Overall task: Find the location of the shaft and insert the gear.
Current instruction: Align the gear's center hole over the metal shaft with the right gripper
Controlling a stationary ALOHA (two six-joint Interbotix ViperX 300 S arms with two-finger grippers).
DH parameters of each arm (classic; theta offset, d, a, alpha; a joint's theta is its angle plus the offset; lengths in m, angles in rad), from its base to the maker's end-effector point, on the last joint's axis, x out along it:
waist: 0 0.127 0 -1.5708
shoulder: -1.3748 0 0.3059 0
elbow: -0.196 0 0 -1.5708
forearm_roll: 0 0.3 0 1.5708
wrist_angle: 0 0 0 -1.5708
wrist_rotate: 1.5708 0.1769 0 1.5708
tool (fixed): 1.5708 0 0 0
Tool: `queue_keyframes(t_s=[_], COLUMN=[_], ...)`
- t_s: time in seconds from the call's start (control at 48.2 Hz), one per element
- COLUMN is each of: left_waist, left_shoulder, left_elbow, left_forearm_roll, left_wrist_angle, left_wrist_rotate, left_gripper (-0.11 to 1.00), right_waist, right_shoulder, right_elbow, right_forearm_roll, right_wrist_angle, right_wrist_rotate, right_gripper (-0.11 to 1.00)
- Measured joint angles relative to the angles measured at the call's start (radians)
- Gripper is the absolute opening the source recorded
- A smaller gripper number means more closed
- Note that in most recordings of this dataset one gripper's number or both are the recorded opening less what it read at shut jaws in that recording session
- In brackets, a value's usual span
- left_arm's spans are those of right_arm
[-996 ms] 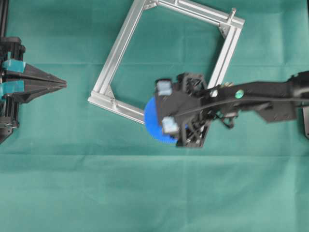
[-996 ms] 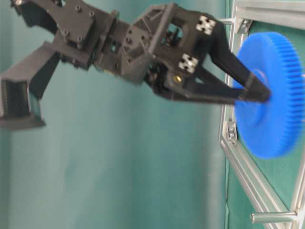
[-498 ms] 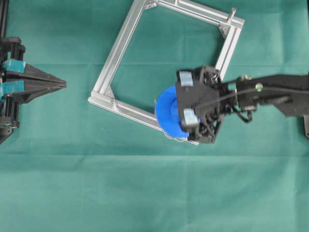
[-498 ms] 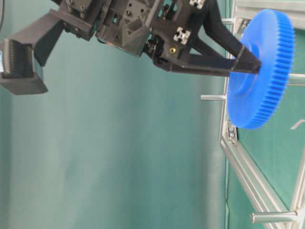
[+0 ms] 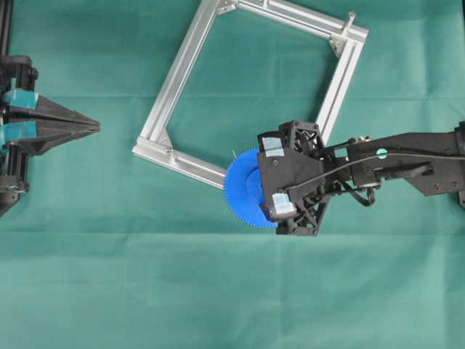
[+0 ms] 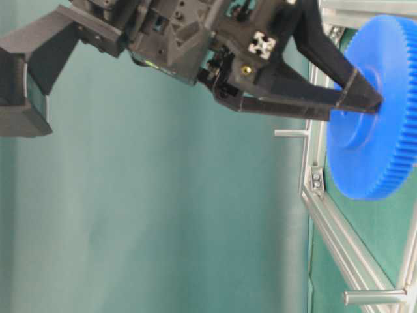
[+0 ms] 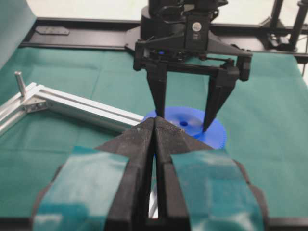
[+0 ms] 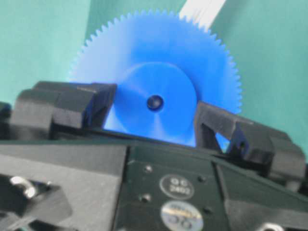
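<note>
Now right claw (image 8: 154,113) clamps gear (image 8: 156,62) by raised hub, over frame (image 5: 174,80) corner.

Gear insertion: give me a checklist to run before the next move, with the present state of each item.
1. Right pincer grips the gear by its hub: ok.
2. Gear's centre hole unobstructed: ok.
3. Shaft located: cannot tell; the gear and arm cover that stretch of the aluminium frame from above.
4. Hole lined up over shaft: cannot tell.
5. Gear seated on the frame: not ok; the table-level view shows it apart from the frame.
6. Left pincer shut and well away from the frame: ok.
</note>
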Motion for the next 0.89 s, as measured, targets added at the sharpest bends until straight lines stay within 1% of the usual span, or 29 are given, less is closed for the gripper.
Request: queue_keyframes(t_s=[0.187,0.893], left_waist=[0.000,0.000], left_shoulder=[0.000,0.002], left_elbow=[-0.002,-0.002], left_forearm_roll=[0.000,0.000], left_wrist_angle=[0.000,0.000], left_wrist_rotate=[-0.002,-0.002], left_gripper=[0.01,0.01], right_waist=[-0.012,-0.020], right_shoulder=[0.000,0.002], right_elbow=[0.002,0.026], right_forearm_roll=[-0.015,-0.014], right_wrist_angle=[0.000,-0.009], right_wrist_rotate=[0.003,0.002], right_gripper=[0.68,0.68])
